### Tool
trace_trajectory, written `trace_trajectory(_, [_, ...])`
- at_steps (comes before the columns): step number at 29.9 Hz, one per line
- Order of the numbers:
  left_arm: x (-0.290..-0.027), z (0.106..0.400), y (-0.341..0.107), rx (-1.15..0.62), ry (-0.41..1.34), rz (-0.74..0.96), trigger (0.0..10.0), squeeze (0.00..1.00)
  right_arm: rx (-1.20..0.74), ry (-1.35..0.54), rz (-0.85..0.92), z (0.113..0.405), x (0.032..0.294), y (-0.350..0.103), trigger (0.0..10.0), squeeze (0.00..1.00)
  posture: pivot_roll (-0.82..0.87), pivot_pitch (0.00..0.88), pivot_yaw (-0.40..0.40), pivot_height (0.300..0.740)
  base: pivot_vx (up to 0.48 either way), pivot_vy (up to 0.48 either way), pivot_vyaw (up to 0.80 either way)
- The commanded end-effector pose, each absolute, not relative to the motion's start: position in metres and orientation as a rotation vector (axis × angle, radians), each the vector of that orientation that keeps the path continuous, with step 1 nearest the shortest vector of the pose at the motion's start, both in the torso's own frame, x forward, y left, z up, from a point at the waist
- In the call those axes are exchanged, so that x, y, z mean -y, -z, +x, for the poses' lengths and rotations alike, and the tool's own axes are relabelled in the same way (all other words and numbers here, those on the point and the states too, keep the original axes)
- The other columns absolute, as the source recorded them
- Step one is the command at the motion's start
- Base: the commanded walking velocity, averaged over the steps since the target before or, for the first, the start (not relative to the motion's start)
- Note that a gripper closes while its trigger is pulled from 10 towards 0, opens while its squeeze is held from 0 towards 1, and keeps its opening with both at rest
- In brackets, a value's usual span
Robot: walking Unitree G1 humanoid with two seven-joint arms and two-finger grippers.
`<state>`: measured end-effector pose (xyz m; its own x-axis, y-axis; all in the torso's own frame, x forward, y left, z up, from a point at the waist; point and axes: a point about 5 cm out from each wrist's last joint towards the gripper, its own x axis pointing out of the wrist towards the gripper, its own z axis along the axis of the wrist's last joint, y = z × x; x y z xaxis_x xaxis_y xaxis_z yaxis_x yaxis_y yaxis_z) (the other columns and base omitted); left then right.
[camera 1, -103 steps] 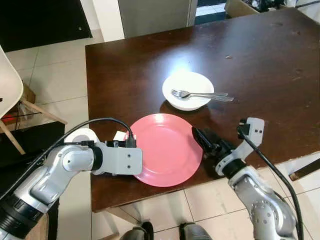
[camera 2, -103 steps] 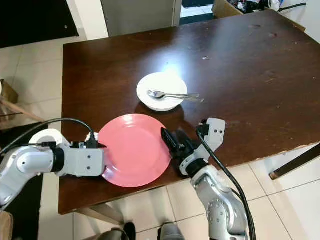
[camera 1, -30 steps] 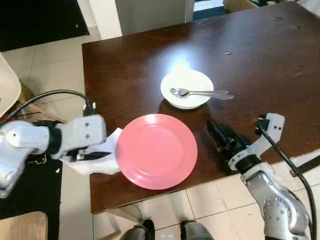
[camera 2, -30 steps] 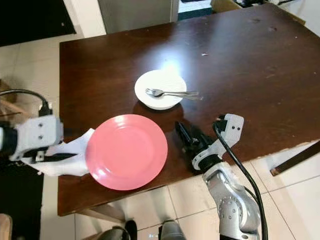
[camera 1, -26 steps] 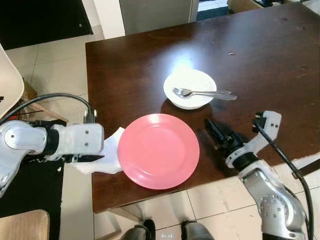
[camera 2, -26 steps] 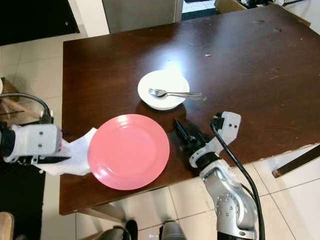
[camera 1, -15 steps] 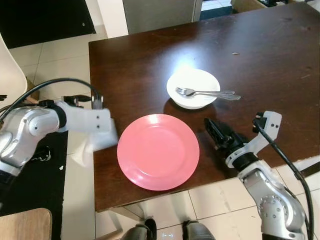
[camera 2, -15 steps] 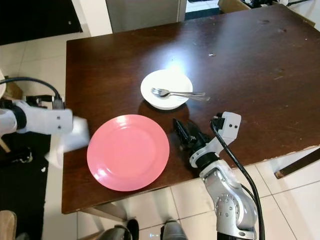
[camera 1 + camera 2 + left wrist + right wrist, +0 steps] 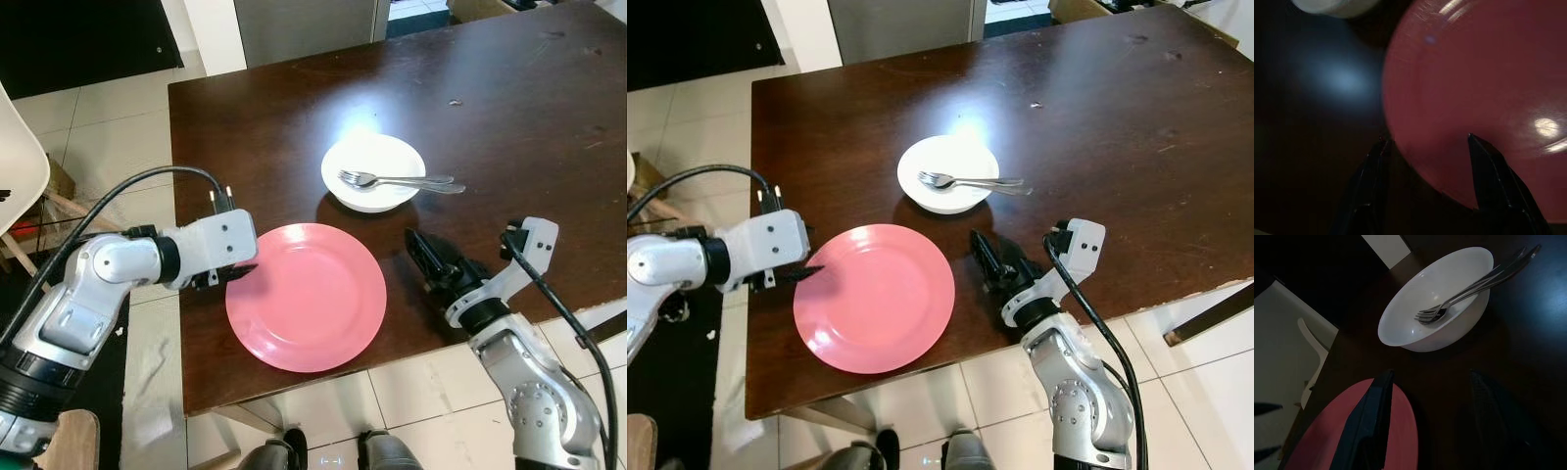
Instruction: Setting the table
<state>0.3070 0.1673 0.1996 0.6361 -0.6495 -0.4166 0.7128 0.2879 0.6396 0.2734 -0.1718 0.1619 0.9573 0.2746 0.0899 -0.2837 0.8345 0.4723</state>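
Left wrist view: left gripper [image 9: 1425,147] jaws wide, straddling pink plate [image 9: 304,296] rim. Risk: shoving plate off near tabletop [image 9: 294,127] edge.

Pale tiled floor [image 9: 118,137] spreads out on the outer side of the left claw [image 9: 245,270]. A white chair [image 9: 18,162] with wooden legs [image 9: 76,209] stands on it, well out from that claw. A dark mat [image 9: 103,318] lies nearer, behind the claw's arm, with a blurred pale patch [image 9: 147,392] at its edge. Far ahead of both claws stands a grey door panel [image 9: 304,24], flanked by a black opening [image 9: 88,39]. A cardboard box [image 9: 480,10] sits far ahead of the right claw [image 9: 423,253].
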Motion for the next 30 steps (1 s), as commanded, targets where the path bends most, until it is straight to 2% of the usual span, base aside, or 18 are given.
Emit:
trace_trajectory(1, [-0.168, 0.302, -0.187, -0.145, 0.942, 0.858, 10.0, 0.0, 0.003, -0.281, 0.501, 0.27, 0.173, -0.157, 10.0, 0.0, -0.19, 0.138, 0.152, 0.74, 0.0, 0.0, 0.0])
trace_trajectory(6, [-0.169, 0.3, -0.17, -0.234, 0.924, 0.677, 10.0, 0.0, -0.002, -0.275, 0.503, 0.27, 0.174, -0.155, 10.0, 0.0, -0.19, 0.139, 0.149, 0.74, 0.0, 0.0, 0.0])
trace_trajectory(10, [-0.163, 0.296, -0.15, -0.319, 0.955, 0.464, 10.0, 0.0, -0.001, -0.275, 0.509, 0.271, 0.173, -0.155, 10.0, 0.0, -0.19, 0.141, 0.145, 0.74, 0.0, 0.0, 0.0])
trace_trajectory(16, [-0.161, 0.306, -0.136, -0.345, 0.887, 0.262, 10.0, 0.0, 0.001, -0.287, 0.51, 0.273, 0.17, -0.156, 10.0, 0.0, -0.2, 0.143, 0.145, 0.74, 0.0, 0.0, 0.0])
trace_trajectory(23, [-0.186, 0.298, -0.105, -0.464, 0.817, 0.33, 10.0, 0.0, -0.004, -0.288, 0.512, 0.272, 0.17, -0.155, 10.0, 0.0, -0.2, 0.148, 0.142, 0.74, 0.0, 0.0, 0.0])
trace_trajectory(27, [-0.189, 0.296, -0.102, -0.48, 0.813, 0.327, 10.0, 0.0, -0.006, -0.288, 0.513, 0.271, 0.17, -0.154, 10.0, 0.0, -0.2, 0.149, 0.141, 0.74, 0.0, 0.0, 0.0])
trace_trajectory(30, [-0.198, 0.292, -0.092, -0.522, 0.784, 0.39, 10.0, 0.0, -0.015, -0.301, 0.522, 0.271, 0.167, -0.153, 10.0, 0.0, -0.2, 0.15, 0.139, 0.74, 0.0, 0.0, 0.0])
